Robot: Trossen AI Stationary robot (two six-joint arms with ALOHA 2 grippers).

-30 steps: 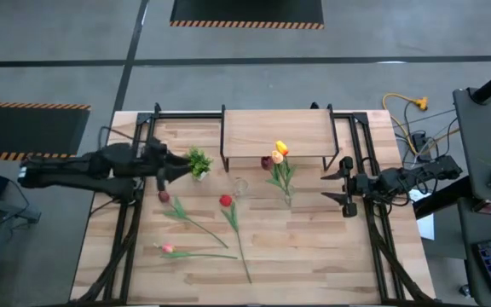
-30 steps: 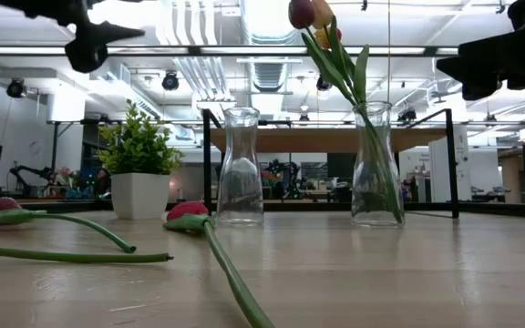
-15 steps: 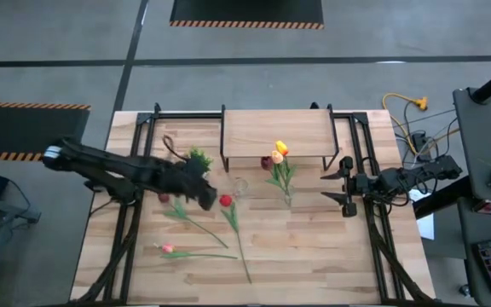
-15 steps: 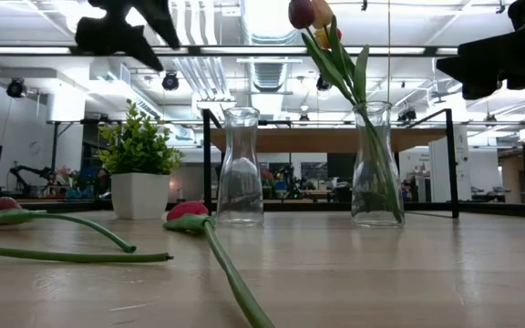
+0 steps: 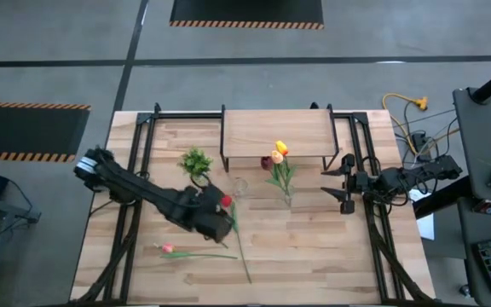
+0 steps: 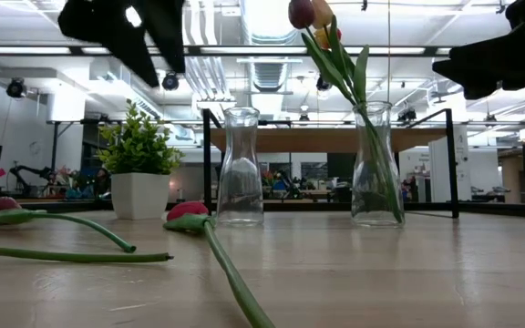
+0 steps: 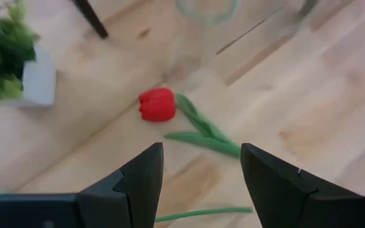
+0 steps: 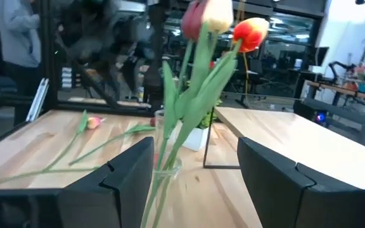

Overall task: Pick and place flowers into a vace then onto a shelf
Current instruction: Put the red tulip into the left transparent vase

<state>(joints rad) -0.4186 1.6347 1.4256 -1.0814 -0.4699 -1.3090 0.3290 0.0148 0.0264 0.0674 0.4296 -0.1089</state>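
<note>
A red tulip [image 5: 226, 201] lies flat on the table with its stem toward the near edge; it also shows in the left wrist view [image 7: 157, 104]. My left gripper [image 5: 218, 223] hovers above it, open and empty [image 7: 201, 183]. A pink tulip [image 5: 167, 248] lies near the front left. A dark maroon tulip head [image 6: 3, 208] lies at the left. Several tulips [image 5: 275, 157] stand in a glass vase [image 5: 286, 198]. An empty glass vase [image 5: 240, 186] stands beside it. The shelf [image 5: 275, 134] stands at the far middle. My right gripper [image 5: 341, 189] waits open, right of the filled vase.
A small potted green plant [image 5: 197, 162] stands left of the shelf. Black frame rails [image 5: 130, 222] run along both sides of the table. A person [image 8: 18, 38] stands in the room beyond the table.
My left gripper has swung from beside the potted plant toward the table's right and near edge, and now hangs over the red tulip. The tulips and vases have stayed where they were.
</note>
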